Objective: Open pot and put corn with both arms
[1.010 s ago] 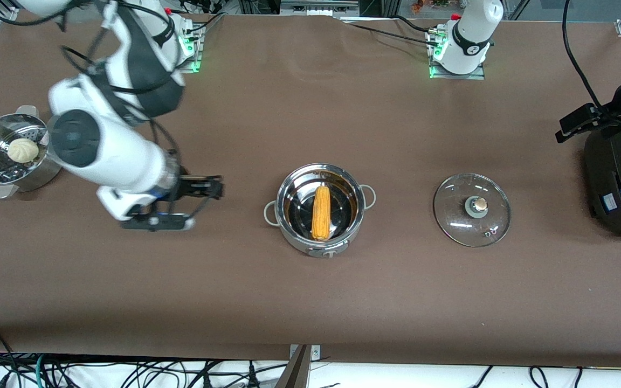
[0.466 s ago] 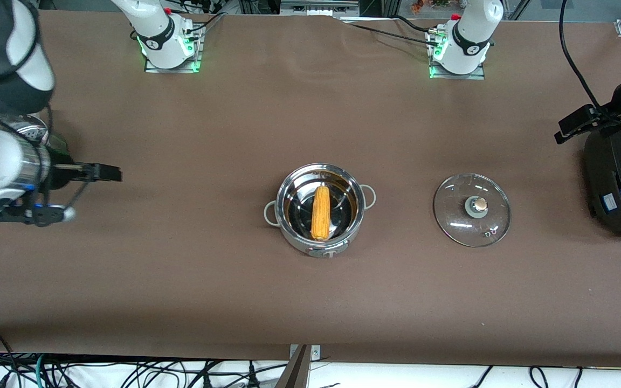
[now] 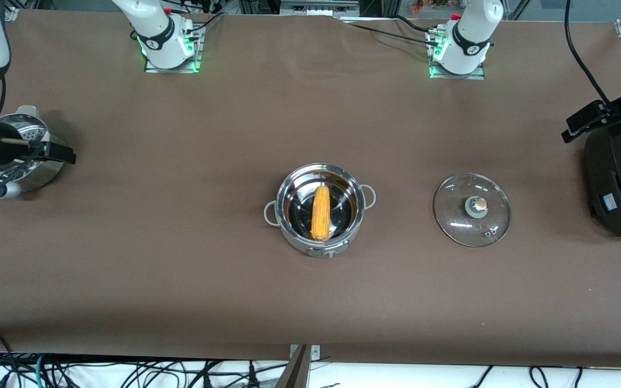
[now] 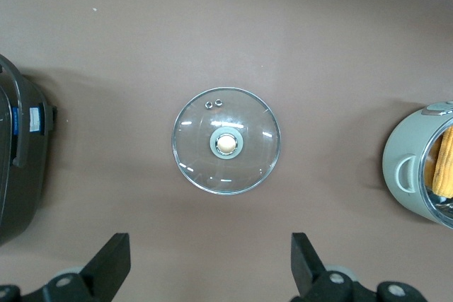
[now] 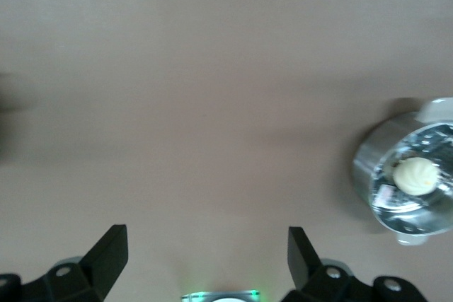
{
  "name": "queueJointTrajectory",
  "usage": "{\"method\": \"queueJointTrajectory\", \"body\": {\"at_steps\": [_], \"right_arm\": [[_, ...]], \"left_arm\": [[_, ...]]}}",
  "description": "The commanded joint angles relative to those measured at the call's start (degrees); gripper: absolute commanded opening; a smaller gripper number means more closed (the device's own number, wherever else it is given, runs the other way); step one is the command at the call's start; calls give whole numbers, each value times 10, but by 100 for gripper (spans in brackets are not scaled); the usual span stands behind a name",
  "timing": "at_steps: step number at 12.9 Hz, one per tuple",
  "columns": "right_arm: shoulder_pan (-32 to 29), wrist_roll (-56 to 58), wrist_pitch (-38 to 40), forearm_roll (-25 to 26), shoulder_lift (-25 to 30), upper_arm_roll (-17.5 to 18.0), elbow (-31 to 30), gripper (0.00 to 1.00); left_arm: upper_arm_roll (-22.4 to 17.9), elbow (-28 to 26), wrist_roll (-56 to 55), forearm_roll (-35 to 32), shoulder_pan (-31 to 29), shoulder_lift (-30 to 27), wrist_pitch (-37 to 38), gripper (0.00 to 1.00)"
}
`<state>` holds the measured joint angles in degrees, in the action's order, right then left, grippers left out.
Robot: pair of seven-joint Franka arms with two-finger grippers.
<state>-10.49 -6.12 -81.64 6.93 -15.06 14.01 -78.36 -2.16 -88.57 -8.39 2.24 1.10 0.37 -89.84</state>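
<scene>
yellow corn (image 3: 321, 212) lies in the pot (image 3: 319, 216), lid (image 3: 472, 209) off beside it; right gripper (image 3: 46, 153), jaws apart, has retreated over the table's end; left gripper (image 4: 211, 263) likewise apart, task looks done

A matt brown tabletop (image 3: 181, 269), cloth-like and faintly rippled near the arm bases, carries a polished stainless-steel pot (image 3: 320, 216) whose mirror-bright inner wall throws reflections around the corn (image 3: 321, 212), its kernels rough and dull orange-yellow. Beside the pot lies a clear, glossy glass lid (image 3: 471, 210) with a thin metal rim and a pale, smooth knob. A shiny perforated steel steamer bowl (image 3: 30, 161) holds a matt, pale bun (image 5: 416, 175). The black cooker (image 3: 620, 183) looks semi-gloss plastic.
</scene>
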Motion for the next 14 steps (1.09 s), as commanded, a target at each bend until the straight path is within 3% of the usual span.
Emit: {"method": "queueJointTrajectory", "body": {"at_steps": [1, 5, 8, 12, 14], "right_arm": [[4, -1, -30, 42, 66, -4, -77, 100], [3, 5, -13, 39, 118, -27, -103, 100], [3, 5, -50, -31, 150, -48, -164, 100], [-1, 100, -84, -77, 151, -67, -181, 100], [-1, 109, -78, -79, 127, -75, -158, 100]], "left_arm": [[1, 18, -8, -23, 0, 10, 14, 100], [1, 15, -6, -51, 2, 11, 14, 100], [1, 15, -6, -51, 2, 11, 15, 100], [1, 15, -7, -51, 3, 11, 18, 100], [1, 16, -7, -51, 3, 11, 17, 100]]}}
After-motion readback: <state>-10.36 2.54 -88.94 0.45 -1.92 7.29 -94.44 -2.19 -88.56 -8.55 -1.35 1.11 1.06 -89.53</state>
